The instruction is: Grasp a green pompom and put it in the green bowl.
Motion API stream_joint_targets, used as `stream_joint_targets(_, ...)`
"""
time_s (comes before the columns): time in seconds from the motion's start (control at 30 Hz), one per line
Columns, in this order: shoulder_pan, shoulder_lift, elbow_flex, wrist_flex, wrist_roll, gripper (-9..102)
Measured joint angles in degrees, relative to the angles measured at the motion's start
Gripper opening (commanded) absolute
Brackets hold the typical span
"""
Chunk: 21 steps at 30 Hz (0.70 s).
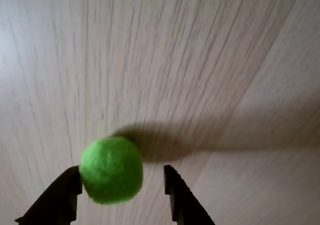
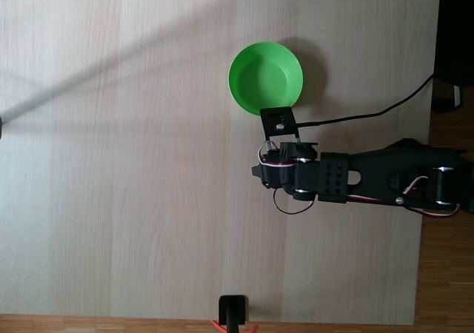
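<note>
1. Wrist view, left to right: the left finger (image 1: 60, 197) rises from the bottom edge, and the pompom (image 1: 111, 170) rests against its inner face. A clear gap separates the pompom from the right finger, so the gripper (image 1: 122, 182) stands part open and clamps nothing. The pompom casts a dark shadow to the right across the pale wood-grain tabletop (image 1: 200, 60). Whether the pompom touches the tabletop cannot be told.
2. Fixed view, left to right: the tabletop (image 2: 111, 163) is bare wood across its left half. The bowl (image 2: 265, 78) sits near the top edge, right of centre. Just below the bowl is the black arm (image 2: 355, 181), which reaches in from the right edge. A black cable (image 2: 370, 113) runs from the arm's head toward the right edge.
</note>
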Motion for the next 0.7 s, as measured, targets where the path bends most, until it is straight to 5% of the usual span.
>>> stream_joint_targets(0.7,0.53,-3.16,-1.67,0.26,0.00,19)
